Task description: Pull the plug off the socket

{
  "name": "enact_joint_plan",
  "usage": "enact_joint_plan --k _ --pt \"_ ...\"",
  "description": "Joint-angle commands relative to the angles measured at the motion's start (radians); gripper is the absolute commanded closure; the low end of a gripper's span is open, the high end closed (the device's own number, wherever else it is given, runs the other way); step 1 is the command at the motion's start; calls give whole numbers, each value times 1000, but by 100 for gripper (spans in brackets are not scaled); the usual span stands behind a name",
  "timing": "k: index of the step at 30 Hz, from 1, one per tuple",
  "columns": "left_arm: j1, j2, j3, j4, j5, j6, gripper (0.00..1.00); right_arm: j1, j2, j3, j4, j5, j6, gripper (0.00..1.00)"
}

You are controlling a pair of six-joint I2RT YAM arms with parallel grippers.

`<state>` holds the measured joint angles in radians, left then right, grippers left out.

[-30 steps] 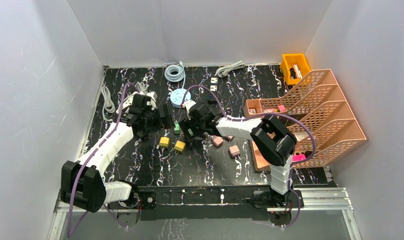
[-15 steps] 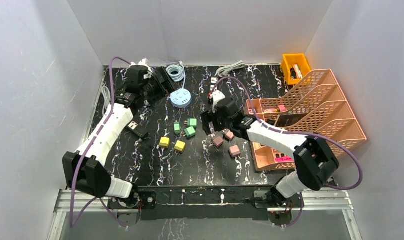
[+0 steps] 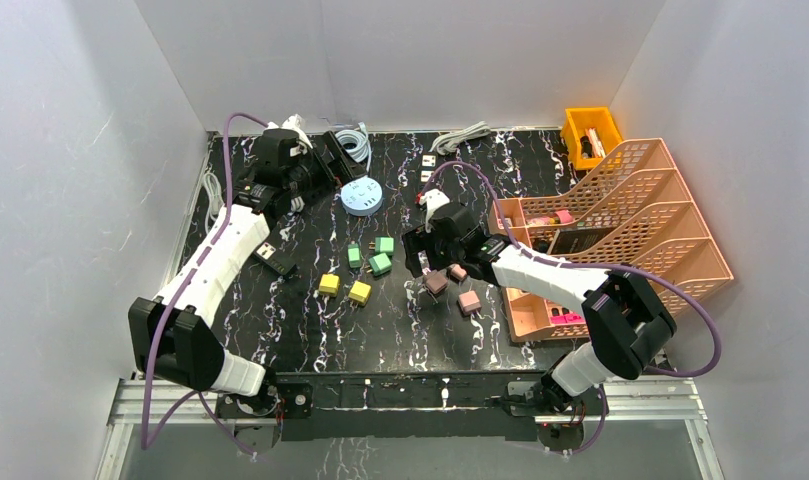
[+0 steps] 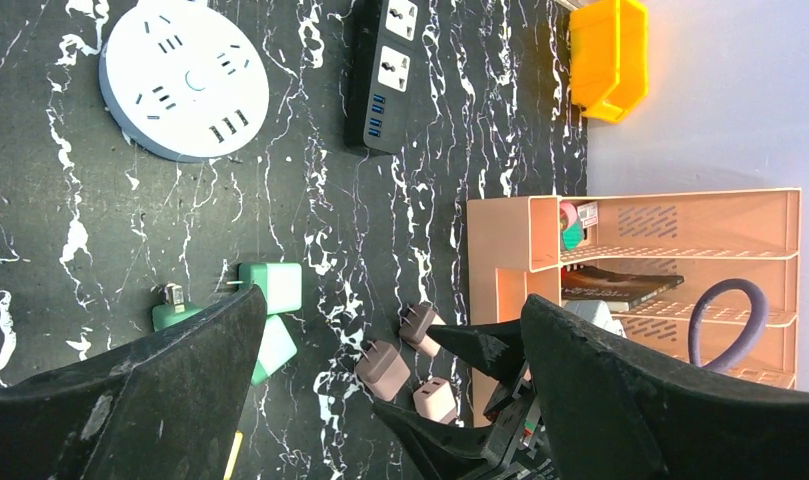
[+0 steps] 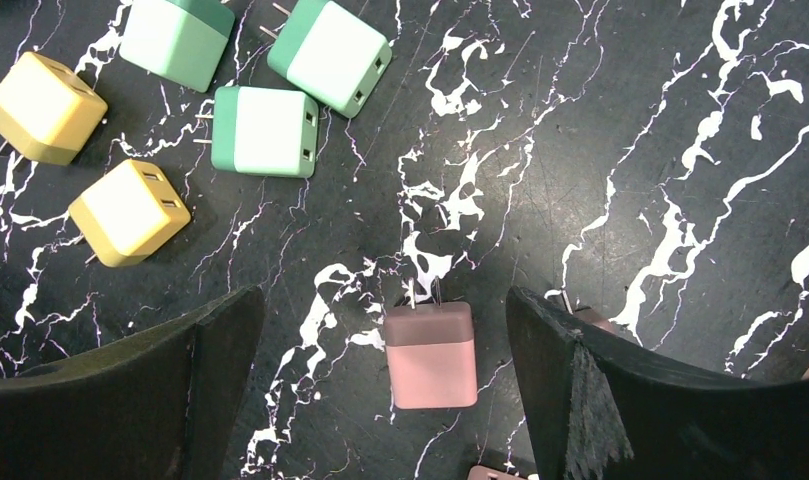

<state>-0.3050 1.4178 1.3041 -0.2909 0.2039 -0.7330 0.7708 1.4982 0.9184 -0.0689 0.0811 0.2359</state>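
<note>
at lower edge, cropped plug (image 5: 490,473), probably pink

We work from three cameras.

Top external: fixed high behind arm bases (image 3: 250,385), looking down and forward. Far enough back to take in whole desk (image 3: 310,320).

Left wrist: rides left hand (image 4: 392,300) at far-left part of desk. Picture turned sideways, looking across round socket (image 4: 185,80) toward peach rack (image 4: 670,260). Middle range.

Right wrist: rides right hand (image 5: 382,295), facing down at a slant, very near desk surface.

Shared: we find green plugs (image 5: 265,130) and pink plug (image 5: 430,355) in all three views.
</note>
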Motion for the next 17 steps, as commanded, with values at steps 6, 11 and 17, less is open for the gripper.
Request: enact_joint_plan --k 6,11,17 --pt "-8 -45 3 34 19 29 2 3 -40 11 101 14 61 2" --pt "-8 -37 25 38 26 28 2 4 -62 10 100 78 81 2" --pt "-16 -2 54 103 24 1 2 3 -123 -43 163 149 78 2"
